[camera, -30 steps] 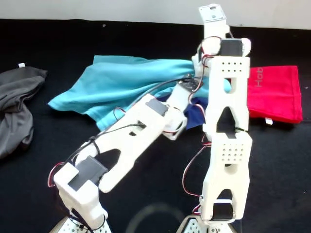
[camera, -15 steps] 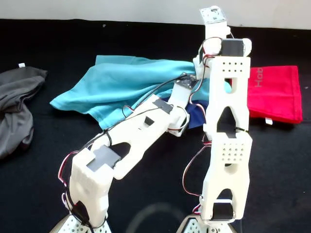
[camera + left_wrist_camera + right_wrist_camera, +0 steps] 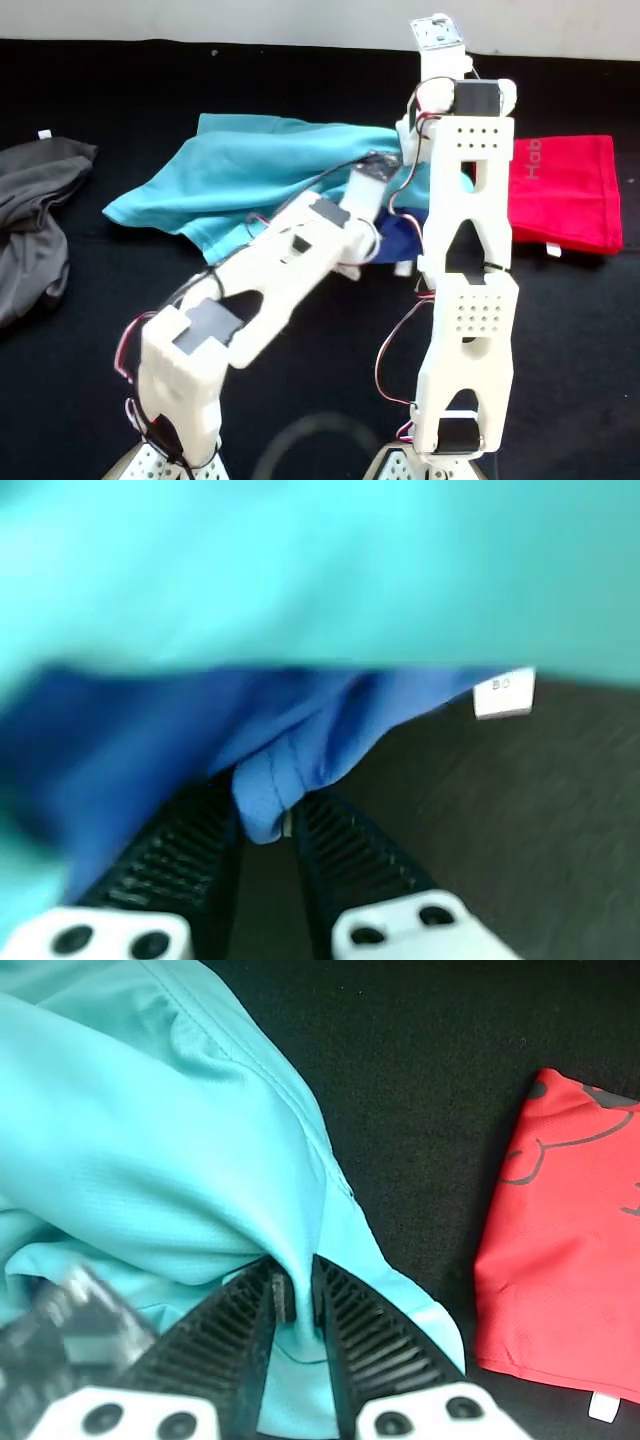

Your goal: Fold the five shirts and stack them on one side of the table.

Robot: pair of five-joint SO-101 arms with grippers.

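A spread turquoise fabric shirt [image 3: 260, 170] lies mid-table on the black table [image 3: 100, 90], over a dark blue fabric shirt [image 3: 402, 238] jutting from under its near right edge. A folded red fabric shirt [image 3: 565, 195] lies to its right, a gap between them; a crumpled grey fabric shirt [image 3: 35, 230] lies far left, well apart.
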